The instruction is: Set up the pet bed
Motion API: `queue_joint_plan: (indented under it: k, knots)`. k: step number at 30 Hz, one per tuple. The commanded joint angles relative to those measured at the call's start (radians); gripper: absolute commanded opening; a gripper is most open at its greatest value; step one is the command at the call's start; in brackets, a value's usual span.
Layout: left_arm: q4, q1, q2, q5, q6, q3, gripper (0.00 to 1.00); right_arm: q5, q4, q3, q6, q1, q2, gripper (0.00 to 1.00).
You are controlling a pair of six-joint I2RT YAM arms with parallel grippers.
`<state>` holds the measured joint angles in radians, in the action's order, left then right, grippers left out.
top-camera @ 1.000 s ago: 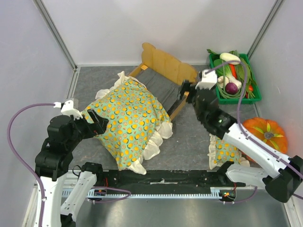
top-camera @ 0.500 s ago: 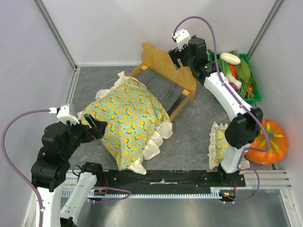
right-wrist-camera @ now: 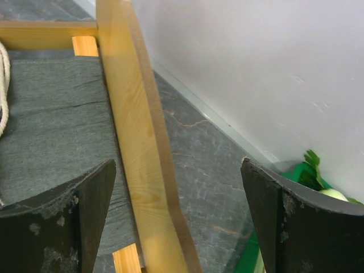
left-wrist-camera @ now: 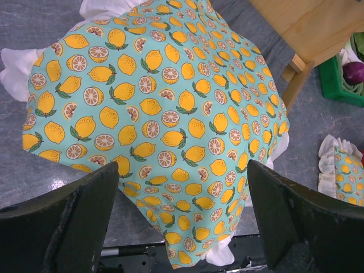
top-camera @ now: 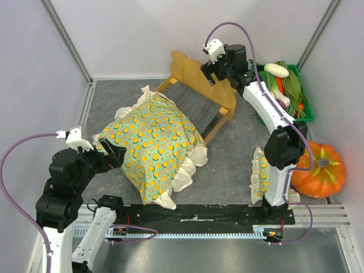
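Observation:
The pet bed stands at the back centre, its light-wood wavy headboard upright and its dark grey cloth-covered base partly bare. A green lemon-print ruffled blanket covers its foot end and spills onto the mat. My right gripper is open, its jaws either side of the headboard top edge, not closed on it. My left gripper is open and empty, just off the blanket's left edge. The matching pillow lies at the right front.
A green crate of vegetables stands at the back right. An orange pumpkin sits at the right wall. White walls close in the back and both sides. The arm bases and a black rail run along the near edge.
My right arm has swung from the bed's right side up to the headboard top. My left arm has drawn back a little from the blanket. The blanket and bed have not moved.

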<state>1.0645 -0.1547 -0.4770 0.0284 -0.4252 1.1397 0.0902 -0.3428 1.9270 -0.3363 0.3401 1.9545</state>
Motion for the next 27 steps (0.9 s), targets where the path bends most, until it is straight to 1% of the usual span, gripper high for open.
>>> queue_joint_plan:
  k: [1, 6, 8, 10, 11, 13, 14, 15, 16, 17, 20, 21, 23, 25, 27]
  knots:
    - [-0.005, -0.002, -0.002, -0.012, 0.014, 0.026, 1.00, 0.062, -0.012, 0.020, 0.017, -0.004, 0.036, 0.97]
    - [-0.006, -0.002, -0.009, -0.010, 0.014, 0.029, 1.00, 0.002, -0.015, 0.050, 0.085, -0.019, 0.083, 0.85]
    - [-0.005, -0.002, -0.009, -0.010, 0.013, 0.029, 1.00, -0.013, -0.015, 0.049, 0.112, -0.027, 0.081, 0.72]
    - [-0.005, -0.002, -0.011, -0.010, 0.013, 0.031, 1.00, -0.004, -0.015, 0.032, 0.146, -0.041, 0.066, 0.63]
    - [-0.006, -0.002, -0.009, -0.008, 0.014, 0.029, 1.00, 0.014, -0.016, 0.020, 0.155, -0.046, 0.055, 0.53]
    - [-0.008, -0.002, -0.009, -0.012, 0.019, 0.031, 1.00, 0.025, -0.019, -0.040, 0.166, -0.052, -0.003, 0.44]
    - [-0.006, -0.003, -0.012, -0.012, 0.022, 0.028, 1.00, 0.029, -0.019, -0.069, 0.168, -0.053, -0.029, 0.38]
    - [-0.009, -0.002, -0.011, -0.015, 0.022, 0.028, 1.00, 0.036, -0.018, -0.129, 0.169, -0.055, -0.082, 0.35]
    - [-0.006, -0.002, -0.014, -0.015, 0.025, 0.026, 1.00, 0.034, -0.019, -0.158, 0.171, -0.055, -0.110, 0.27]
    - [-0.011, -0.002, -0.017, -0.013, 0.029, 0.025, 1.00, 0.036, -0.019, -0.216, 0.177, -0.055, -0.139, 0.15]
    - [-0.014, -0.002, -0.029, -0.015, 0.039, 0.022, 1.00, 0.005, -0.021, -0.319, 0.229, -0.056, -0.248, 0.00]
    - [-0.017, -0.002, -0.032, -0.012, 0.040, 0.022, 1.00, -0.032, -0.019, -0.342, 0.247, -0.058, -0.303, 0.00]
    - [-0.021, -0.002, -0.035, -0.007, 0.042, 0.020, 1.00, -0.066, -0.030, -0.402, 0.325, -0.058, -0.356, 0.00]
    - [-0.034, -0.002, -0.037, 0.001, 0.040, 0.012, 1.00, -0.063, -0.036, -0.451, 0.364, -0.058, -0.446, 0.00]
    - [-0.043, 0.000, -0.040, 0.008, 0.040, 0.009, 1.00, -0.113, -0.059, -0.526, 0.382, -0.058, -0.540, 0.00]
